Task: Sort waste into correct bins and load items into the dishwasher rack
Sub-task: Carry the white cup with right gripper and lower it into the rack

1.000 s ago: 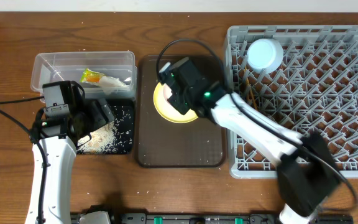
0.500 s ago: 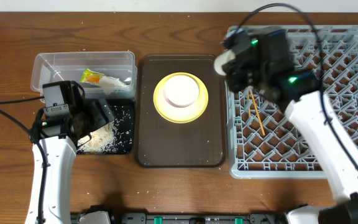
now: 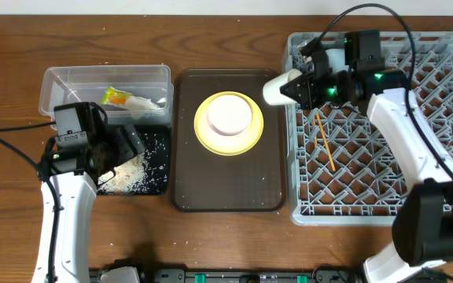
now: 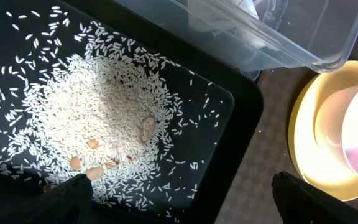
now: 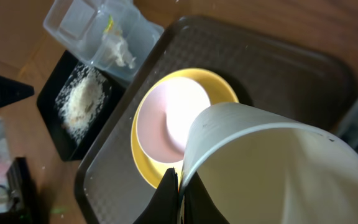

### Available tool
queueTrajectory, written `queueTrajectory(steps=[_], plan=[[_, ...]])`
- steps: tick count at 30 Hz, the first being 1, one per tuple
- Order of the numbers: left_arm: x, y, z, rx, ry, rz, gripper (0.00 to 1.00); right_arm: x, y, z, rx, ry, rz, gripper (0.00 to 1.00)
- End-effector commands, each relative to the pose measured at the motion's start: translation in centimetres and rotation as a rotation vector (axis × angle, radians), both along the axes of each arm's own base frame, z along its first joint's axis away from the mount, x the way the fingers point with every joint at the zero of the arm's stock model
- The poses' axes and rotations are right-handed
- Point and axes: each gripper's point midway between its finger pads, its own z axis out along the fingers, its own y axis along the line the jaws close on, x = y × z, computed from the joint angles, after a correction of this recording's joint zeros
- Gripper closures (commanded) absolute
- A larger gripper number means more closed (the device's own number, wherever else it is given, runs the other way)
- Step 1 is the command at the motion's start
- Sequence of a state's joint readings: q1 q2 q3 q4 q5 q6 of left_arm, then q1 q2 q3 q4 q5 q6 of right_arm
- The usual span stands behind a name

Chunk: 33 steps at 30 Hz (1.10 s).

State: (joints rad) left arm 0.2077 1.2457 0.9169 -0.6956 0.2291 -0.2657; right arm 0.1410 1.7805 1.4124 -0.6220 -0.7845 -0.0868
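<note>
Right end effector [image 3: 299,85] is pinched on the small white cup [image 3: 277,88]. In the right wrist view both fingertips show, pinched together on the edge of the cup's rim. The cup is tipped on its side in the grip, in the air over the edge of the brown serving tray [image 3: 226,185] that faces the dishwasher rack [image 3: 384,181]. My reading is that an edge grip leaves the cup body free to be turned mouth-down over the pegs, and that this is a carry toward the rack, which stands just beside the tray on its right. One wooden chopstick [image 3: 324,141] lies slanted in the rack; I can't make out the second. The yellow plate [image 3: 228,145] sits in the far half of the tray with the pale pink bowl [image 3: 228,116] nested on it, so I judge the bowl must come off first. Left of the tray, at the far end, the clear tub [image 3: 104,71] holds the snack wrapper [image 3: 116,97] and the crumpled white wrapper [image 3: 144,103]. Nearer me on that side, the black tray [image 4: 235,149] carries the rice grains [image 4: 104,124], heaped with stragglers around. Left end effector [image 4: 182,193] hangs over that heap with fingers [image 4: 73,193] spread and nothing between them. I take it to be parked clear of the tray so the right arm has room. The waste looks sorted, and the plate and bowl are not yet loaded.
</note>
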Motion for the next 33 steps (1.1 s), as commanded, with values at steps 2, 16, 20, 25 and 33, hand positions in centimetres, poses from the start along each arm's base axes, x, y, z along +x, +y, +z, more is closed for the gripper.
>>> queueTrajectory(steps=[2, 16, 20, 25, 33], plan=[[0.4, 0.3, 0.6, 0.008, -0.015, 0.008, 0.05, -0.3, 0.3, -1.0, 0.044, 0.026, 0.044, 0.99], [0.4, 0.3, 0.6, 0.008, -0.015, 0.008, 0.05, -0.3, -3.0, -2.9, -0.065, 0.065, -0.017, 0.99], [0.4, 0.3, 0.6, 0.008, -0.015, 0.008, 0.05, -0.4, -3.5, -3.0, -0.077, 0.049, -0.003, 0.99], [0.4, 0.3, 0.6, 0.008, -0.015, 0.008, 0.05, -0.2, -4.7, -3.2, -0.095, 0.046, -0.017, 0.99], [0.4, 0.3, 0.6, 0.008, -0.015, 0.008, 0.05, -1.2, -5.9, -3.8, -0.116, 0.066, 0.004, 0.99]])
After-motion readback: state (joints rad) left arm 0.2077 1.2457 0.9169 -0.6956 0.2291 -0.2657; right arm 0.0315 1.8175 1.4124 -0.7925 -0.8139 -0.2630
